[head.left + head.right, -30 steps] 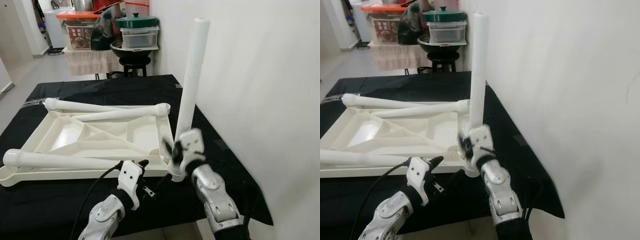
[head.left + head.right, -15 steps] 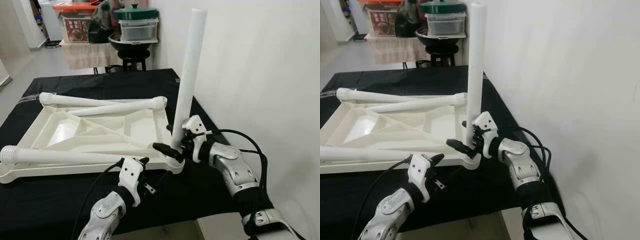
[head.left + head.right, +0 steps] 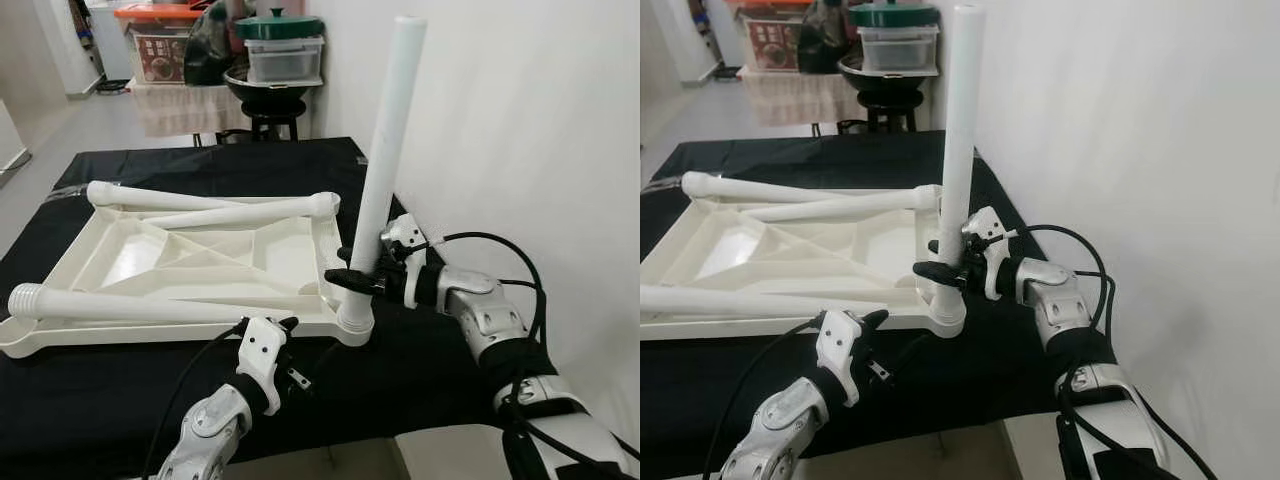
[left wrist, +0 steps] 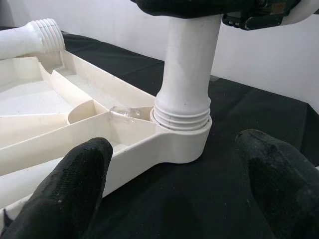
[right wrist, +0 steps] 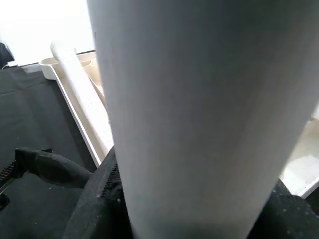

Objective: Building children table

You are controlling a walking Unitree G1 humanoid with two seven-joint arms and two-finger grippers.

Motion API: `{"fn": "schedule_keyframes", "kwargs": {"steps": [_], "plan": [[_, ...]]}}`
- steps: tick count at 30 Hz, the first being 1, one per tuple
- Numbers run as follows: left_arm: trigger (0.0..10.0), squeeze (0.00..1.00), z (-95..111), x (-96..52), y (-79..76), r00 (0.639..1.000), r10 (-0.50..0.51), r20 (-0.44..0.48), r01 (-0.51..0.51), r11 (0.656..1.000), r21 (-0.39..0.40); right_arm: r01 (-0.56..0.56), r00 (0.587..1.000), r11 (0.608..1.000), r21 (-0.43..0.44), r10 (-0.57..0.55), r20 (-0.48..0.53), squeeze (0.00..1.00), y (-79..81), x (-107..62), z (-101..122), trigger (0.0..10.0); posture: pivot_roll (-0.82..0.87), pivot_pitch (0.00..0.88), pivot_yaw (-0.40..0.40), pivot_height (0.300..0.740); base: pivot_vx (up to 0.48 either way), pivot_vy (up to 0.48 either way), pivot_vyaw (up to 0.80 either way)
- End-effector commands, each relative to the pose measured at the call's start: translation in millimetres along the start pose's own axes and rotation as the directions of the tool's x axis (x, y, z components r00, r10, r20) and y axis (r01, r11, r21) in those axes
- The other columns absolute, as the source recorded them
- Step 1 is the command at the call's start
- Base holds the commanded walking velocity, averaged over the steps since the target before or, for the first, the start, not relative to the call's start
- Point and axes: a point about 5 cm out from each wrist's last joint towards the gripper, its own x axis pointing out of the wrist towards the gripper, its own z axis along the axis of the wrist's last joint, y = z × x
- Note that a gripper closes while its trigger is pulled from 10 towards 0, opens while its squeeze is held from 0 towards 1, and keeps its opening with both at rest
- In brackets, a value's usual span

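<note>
An upturned white table top [image 3: 200,262] lies on the black-covered table. One white leg [image 3: 388,150] stands upright in the near right corner socket [image 4: 182,134]. My right gripper [image 3: 357,277] is shut on this leg a little above the socket; the leg's shaft [image 5: 189,114] is seen close up in the right wrist view. My left gripper [image 3: 294,352] hovers open just in front of that corner, with its black fingers [image 4: 75,184] spread either side of the socket and touching nothing. Two loose legs [image 3: 215,213] lie across the far side, and a third leg [image 3: 120,305] rests along the near side.
A white wall [image 3: 520,150] runs close along the right of the table. Behind the table stand a stool with a black pot and lidded containers [image 3: 282,60] and a storage box [image 3: 165,45]. The black cloth's front edge [image 3: 100,420] is close to me.
My right forearm has swung from below the corner out to the right, and its gripper now holds the leg slightly higher. The left gripper has stayed put. The camera shifted slightly.
</note>
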Motion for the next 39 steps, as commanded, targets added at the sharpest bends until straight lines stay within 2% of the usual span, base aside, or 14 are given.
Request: {"fn": "schedule_keyframes", "kwargs": {"steps": [1,8,9,10,11,13,24,25,28,29,32,36,37,39], "plan": [[10.0,0.00,-2.5,0.2,1.0,1.000,-0.001,-0.017,0.001,1.000,-0.011,-0.015,1.000,1.000,-0.009,0.015,0.018,0.00,3.3,1.4,0.0,0.0,-0.01,0.000,-0.067,0.740,0.000,0.000,0.00],[10.0,0.00,-1.6,-1.5,1.5,1.000,-0.001,-0.014,0.001,1.000,-0.012,0.196,0.980,0.979,0.046,-0.197,0.009,0.00,1.6,-3.4,-13.8,0.0,-0.02,0.000,-0.077,0.740,0.000,0.000,0.00],[10.0,0.00,-0.7,-3.2,2.7,1.000,0.002,-0.012,-0.002,1.000,-0.011,0.510,0.860,0.846,0.157,-0.506,-0.066,0.00,52.6,13.5,-65.3,0.0,-0.03,0.000,-0.071,0.740,0.000,0.000,0.00],[10.0,0.00,-0.7,-3.2,2.7,1.000,0.002,-0.012,-0.002,1.000,-0.011,0.510,0.860,0.846,0.157,-0.506,-0.066,0.00,52.6,13.5,-65.3,0.0,-0.03,0.000,-0.071,0.740,0.000,0.000,0.00],[10.0,0.00,-0.3,-3.5,3.1,1.000,0.003,-0.012,-0.003,1.000,-0.011,0.587,0.810,0.786,0.193,-0.572,-0.130,0.00,88.1,18.2,-86.3,0.0,-0.03,0.000,-0.071,0.740,0.000,0.000,0.00],[10.0,0.00,-1.0,-3.6,4.5,1.000,0.005,-0.020,-0.005,1.000,0.005,0.499,0.862,0.866,-0.033,-0.492,0.122,0.00,99.2,33.6,-40.7,0.0,-0.05,0.000,-0.058,0.740,0.000,0.000,0.00],[10.0,0.00,-0.7,-1.9,5.1,1.000,0.010,-0.014,-0.011,1.000,-0.009,0.511,0.860,0.859,-0.021,-0.511,-0.003,0.00,89.9,36.8,-52.6,0.0,-0.04,0.000,-0.064,0.740,0.000,0.000,0.00],[10.0,0.00,-1.0,-1.7,5.0,1.000,0.009,-0.015,-0.009,1.000,-0.012,0.494,0.870,0.870,-0.005,-0.494,-0.011,0.00,93.0,38.0,-52.4,10.0,-0.03,0.000,-0.060,0.740,0.000,0.000,0.00],[10.0,0.00,-1.1,-1.6,5.0,1.000,0.008,-0.016,-0.008,1.000,-0.013,0.479,0.878,0.878,0.006,-0.479,-0.014,0.00,95.1,38.8,-52.0,10.0,-0.03,0.000,-0.060,0.740,0.000,0.000,0.00],[10.0,0.00,-1.4,-1.4,4.8,1.000,0.007,-0.017,-0.007,1.000,-0.011,0.430,0.903,0.903,0.017,-0.430,0.004,1.00,98.1,41.5,-48.6,10.0,-0.02,0.000,-0.060,0.740,0.000,0.000,0.00],[10.0,0.00,-1.5,-1.2,4.8,1.000,0.007,-0.018,-0.007,1.000,-0.010,0.396,0.918,0.918,0.030,-0.396,0.019,1.00,98.3,43.5,-45.7,10.0,-0.02,0.000,-0.060,0.740,0.000,0.000,0.00],[10.0,0.00,-3.1,0.2,3.6,1.000,0.006,-0.022,-0.007,1.000,-0.009,0.285,0.957,0.957,0.048,-0.287,0.045,1.00,63.5,39.0,-31.6,10.0,-0.01,0.000,-0.063,0.740,0.000,0.000,0.00],[10.0,0.00,-3.3,0.5,3.5,1.000,0.006,-0.022,-0.006,1.000,-0.011,0.263,0.964,0.965,0.012,-0.263,0.036,0.42,48.7,32.6,-25.9,10.0,-0.01,0.000,-0.064,0.740,0.000,0.000,0.00],[10.0,0.00,-3.4,0.7,3.4,1.000,0.006,-0.022,-0.006,1.000,-0.012,0.250,0.968,0.968,-0.013,-0.249,0.028,0.42,39.1,27.9,-21.7,10.0,-0.01,0.000,-0.064,0.740,0.000,0.000,0.00]]}}
